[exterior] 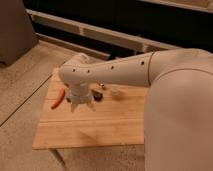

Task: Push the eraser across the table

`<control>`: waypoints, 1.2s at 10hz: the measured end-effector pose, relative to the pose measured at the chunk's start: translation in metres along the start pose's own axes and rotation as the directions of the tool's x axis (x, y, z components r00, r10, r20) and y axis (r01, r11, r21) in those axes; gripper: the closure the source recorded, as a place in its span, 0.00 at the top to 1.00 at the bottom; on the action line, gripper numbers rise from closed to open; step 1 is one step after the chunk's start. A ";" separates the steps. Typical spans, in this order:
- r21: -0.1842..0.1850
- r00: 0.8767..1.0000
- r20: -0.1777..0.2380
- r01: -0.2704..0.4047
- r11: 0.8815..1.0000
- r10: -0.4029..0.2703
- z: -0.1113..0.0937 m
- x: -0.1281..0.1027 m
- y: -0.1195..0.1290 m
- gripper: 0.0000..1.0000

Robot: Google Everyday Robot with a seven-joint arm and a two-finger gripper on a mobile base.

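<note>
The table (100,127) is a small low one with a light bamboo-plank top. My white arm reaches in from the right, and my gripper (80,104) points down at the left middle of the tabletop, well above the wood. A small dark flat piece, seemingly the eraser (98,95), lies just right of the gripper, partly hidden by the wrist. An orange-red carrot-shaped piece (58,99) lies just left of the gripper. The blue-grey block is not in view.
Another small dark item (101,86) and a small pale item (116,92) lie behind the eraser near the table's far edge. Speckled floor (20,100) surrounds the table. A dark wall with a pale rail (100,35) runs behind it.
</note>
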 end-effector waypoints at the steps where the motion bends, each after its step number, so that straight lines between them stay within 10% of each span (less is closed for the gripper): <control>1: 0.002 1.000 0.014 -0.016 1.000 0.016 -0.004 -0.006 -0.005 0.65; 12: -0.037 0.982 0.143 -0.121 0.992 0.126 -0.025 -0.112 -0.055 0.65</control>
